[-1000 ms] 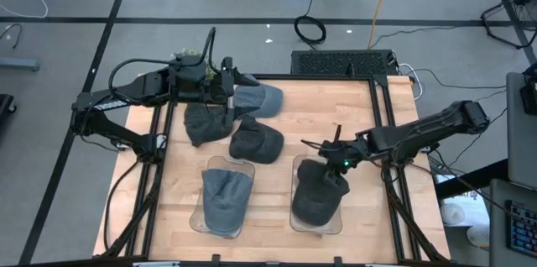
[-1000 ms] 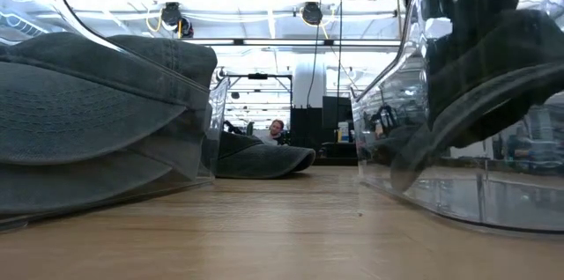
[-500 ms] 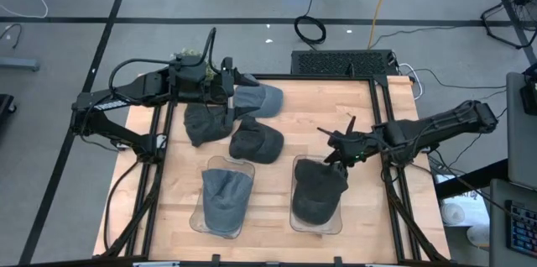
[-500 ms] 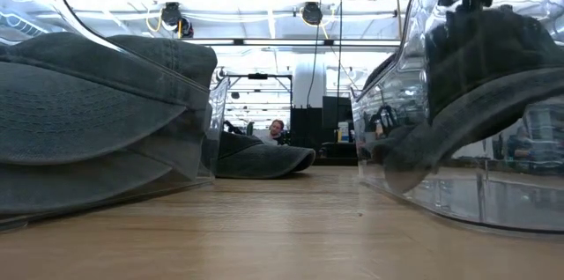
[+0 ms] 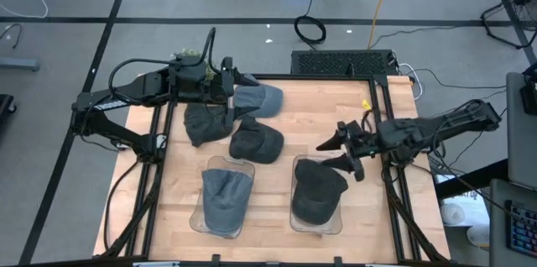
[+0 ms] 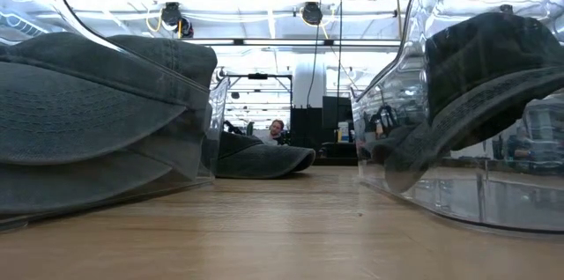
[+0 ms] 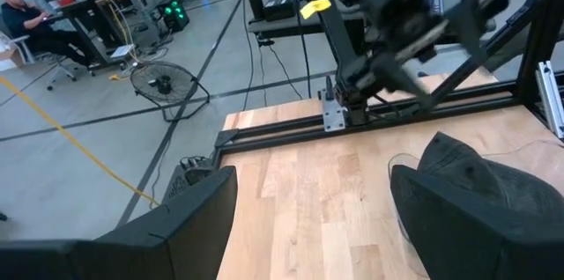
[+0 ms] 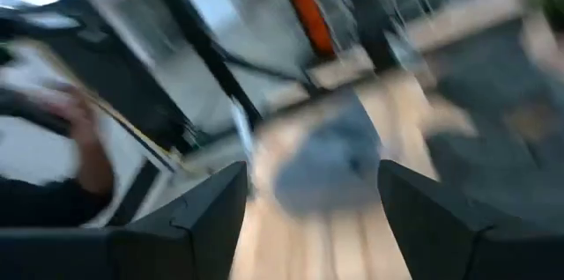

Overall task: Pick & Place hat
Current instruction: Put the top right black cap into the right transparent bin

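Wooden table (image 5: 277,175), hat (image 5: 318,190) (no label), right claw (image 5: 342,152) open

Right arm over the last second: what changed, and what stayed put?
The right hand, open, rose up from the dark hat in the right clear tray. The hat stays seated there. The left hand over the loose hats and the grey hat did not move.

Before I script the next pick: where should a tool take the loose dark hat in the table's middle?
Grip the dark hat at its flat brim edge, coming from above on its open right side; the other loose hats crowd its left and far sides.
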Available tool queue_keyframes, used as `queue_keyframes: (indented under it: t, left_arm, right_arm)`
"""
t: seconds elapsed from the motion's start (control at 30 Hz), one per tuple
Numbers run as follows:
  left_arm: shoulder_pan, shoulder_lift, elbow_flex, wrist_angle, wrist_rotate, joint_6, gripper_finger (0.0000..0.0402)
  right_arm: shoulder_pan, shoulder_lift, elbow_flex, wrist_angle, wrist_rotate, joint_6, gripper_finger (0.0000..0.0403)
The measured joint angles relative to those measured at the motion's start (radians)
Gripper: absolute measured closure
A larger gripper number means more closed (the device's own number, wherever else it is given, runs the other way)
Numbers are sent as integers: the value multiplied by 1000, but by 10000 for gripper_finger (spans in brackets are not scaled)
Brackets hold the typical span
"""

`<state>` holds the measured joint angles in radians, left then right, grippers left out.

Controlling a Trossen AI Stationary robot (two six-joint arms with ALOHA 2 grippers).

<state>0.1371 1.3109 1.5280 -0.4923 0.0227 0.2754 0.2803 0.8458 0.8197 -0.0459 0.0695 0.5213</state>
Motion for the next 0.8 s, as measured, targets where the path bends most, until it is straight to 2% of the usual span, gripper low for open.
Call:
queue_keyframes:
  t: [0.13, 0.23, 0.6, 0.67, 0.73, 0.8]
  left_arm:
    - [0, 0, 0, 4, 0, 4, 96]
    - [0, 0, 0, 5, 0, 1, 96]
    - [0, 0, 0, 26, 0, 0, 96]
    - [0, 0, 0, 26, 0, 0, 96]
    - [0, 0, 0, 26, 0, 4, 96]
    - [0, 0, 0, 26, 0, 5, 96]
  right_arm:
    - [14, 0, -50, 244, -68, -172, 156]
    - [14, 1, -88, 406, -68, -261, 156]
    - [14, 23, -177, 757, -71, -350, 156]
    - [16, 22, -173, 752, -117, -385, 157]
    - [39, 19, -137, 596, -128, -501, 168]
    - [89, 30, -68, 367, -4, -567, 199]
